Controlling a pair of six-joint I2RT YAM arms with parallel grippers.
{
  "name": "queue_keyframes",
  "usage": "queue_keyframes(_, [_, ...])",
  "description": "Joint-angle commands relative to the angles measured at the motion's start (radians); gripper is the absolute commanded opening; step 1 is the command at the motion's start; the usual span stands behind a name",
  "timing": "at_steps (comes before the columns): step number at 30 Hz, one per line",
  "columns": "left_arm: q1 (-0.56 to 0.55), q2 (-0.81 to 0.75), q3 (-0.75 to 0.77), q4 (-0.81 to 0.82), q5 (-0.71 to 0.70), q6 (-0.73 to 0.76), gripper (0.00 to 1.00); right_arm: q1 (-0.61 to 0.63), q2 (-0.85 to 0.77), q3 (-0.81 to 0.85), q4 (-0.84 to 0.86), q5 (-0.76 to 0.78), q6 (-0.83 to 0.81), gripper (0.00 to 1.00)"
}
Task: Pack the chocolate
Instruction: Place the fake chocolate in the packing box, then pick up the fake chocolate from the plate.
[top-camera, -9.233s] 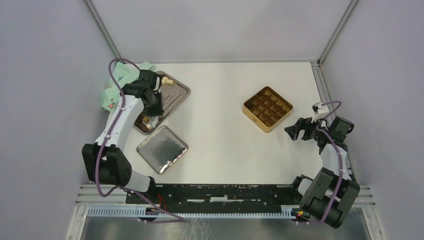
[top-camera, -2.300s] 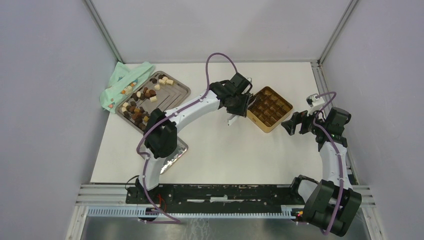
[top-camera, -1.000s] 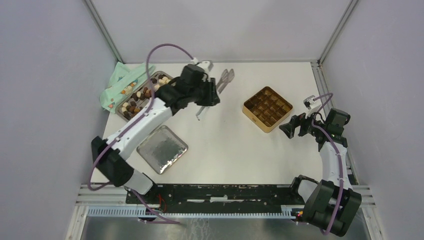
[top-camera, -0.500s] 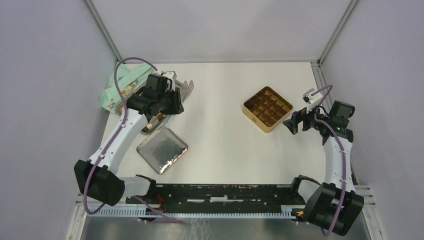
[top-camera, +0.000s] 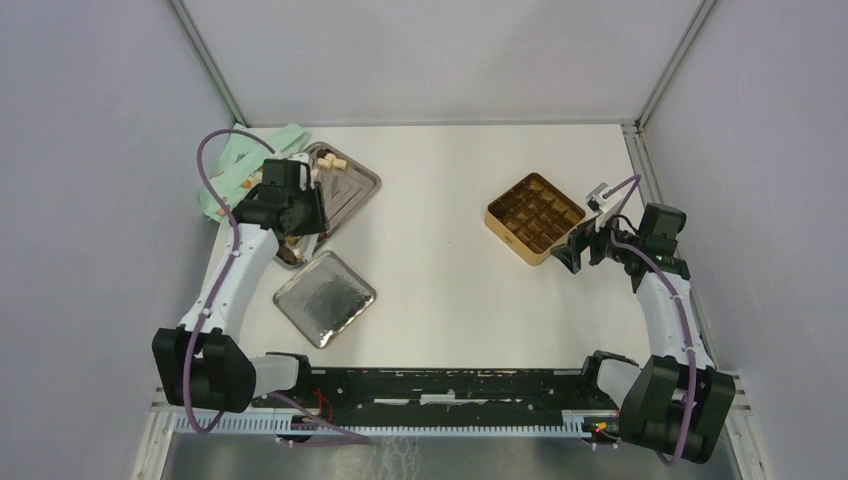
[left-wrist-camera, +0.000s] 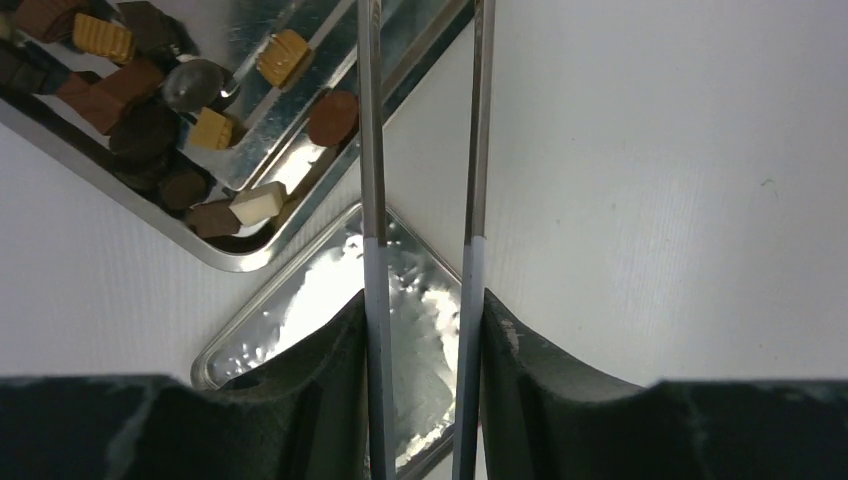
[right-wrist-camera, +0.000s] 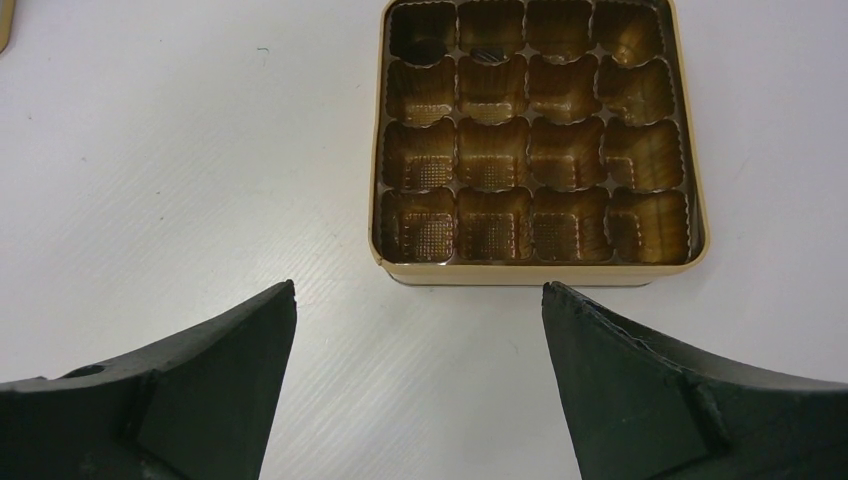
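Small dark brown, light brown and cream chocolate pieces (left-wrist-camera: 150, 130) lie in a shiny metal tray (top-camera: 347, 192) at the far left. My left gripper (top-camera: 300, 215) hovers over that tray, shut on a pair of metal tongs (left-wrist-camera: 367, 150). The tongs' arms run up between the jaws (left-wrist-camera: 422, 300) and their tips are out of frame; a brown piece (left-wrist-camera: 333, 118) lies just beside the left arm. The gold square tin (top-camera: 535, 218) stands at the right with its cells (right-wrist-camera: 540, 135) showing. My right gripper (top-camera: 580, 250) stands open just in front of the tin (right-wrist-camera: 418, 290), touching nothing.
A second metal tray (top-camera: 323, 297) with no pieces in it lies near the front left, below the tongs (left-wrist-camera: 300, 320). A mint-green bag (top-camera: 225, 175) lies against the left wall behind the chocolate tray. White tabletop lies between the trays and the tin.
My left arm has swung with the tongs from the middle of the table back left, over the chocolate tray. The right gripper has edged closer to the tin.
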Motion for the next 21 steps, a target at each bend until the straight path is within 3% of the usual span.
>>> queue_keyframes(1, [0.110, 0.032, 0.046, 0.088, 0.020, 0.023, 0.45, 0.002, -0.001, -0.023, 0.068, -0.034, 0.012, 0.98])
queue_keyframes(8, [0.265, 0.172, 0.073, 0.180, 0.134, -0.023, 0.44, 0.010, -0.004, -0.031, 0.062, -0.017, 0.013, 0.98])
queue_keyframes(21, [0.283, 0.387, 0.252, 0.168, 0.082, -0.006, 0.44, 0.096, 0.016, -0.029, 0.037, 0.043, -0.025, 0.98])
